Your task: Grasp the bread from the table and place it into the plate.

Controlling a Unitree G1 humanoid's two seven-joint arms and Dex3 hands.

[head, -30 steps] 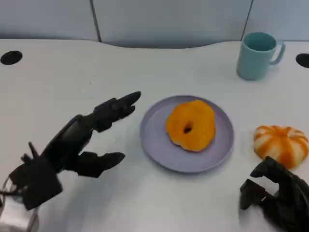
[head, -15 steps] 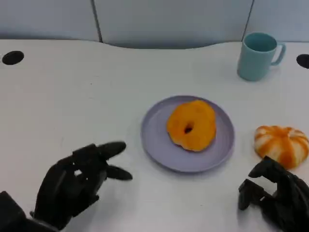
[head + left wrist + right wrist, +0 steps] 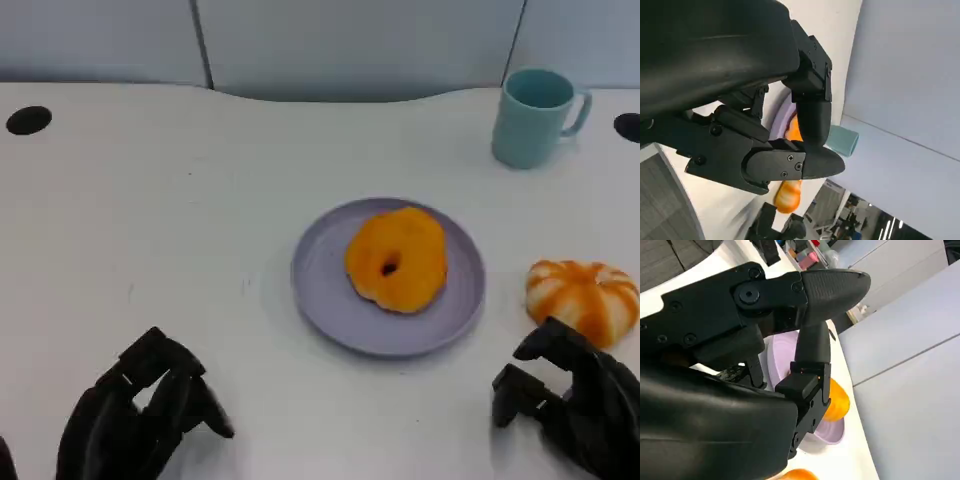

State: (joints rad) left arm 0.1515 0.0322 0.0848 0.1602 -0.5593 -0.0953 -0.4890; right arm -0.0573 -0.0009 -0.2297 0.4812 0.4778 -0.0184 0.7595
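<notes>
A round orange bread with a hole (image 3: pixel 395 258) lies on the lilac plate (image 3: pixel 320 290) at the table's middle. A second bread, orange with white stripes (image 3: pixel 582 298), sits on the table to the plate's right. My left hand (image 3: pixel 140 415) is low at the near left edge, fingers curled in, holding nothing. My right hand (image 3: pixel 570 405) is at the near right, just in front of the striped bread and apart from it, fingers curled and empty. The left wrist view shows the left hand's bent fingers (image 3: pixel 810 105) with the plate (image 3: pixel 777 112) beyond. The right wrist view shows the orange bread (image 3: pixel 837 400) past the right hand (image 3: pixel 765 340).
A teal mug (image 3: pixel 535 115) stands at the back right. Two dark round holes (image 3: pixel 25 120) (image 3: pixel 628 125) mark the table's far corners. A grey wall panel runs behind the table's back edge.
My left hand has drawn back from beside the plate toward the near left edge, and its fingers have curled in. The right hand has barely moved.
</notes>
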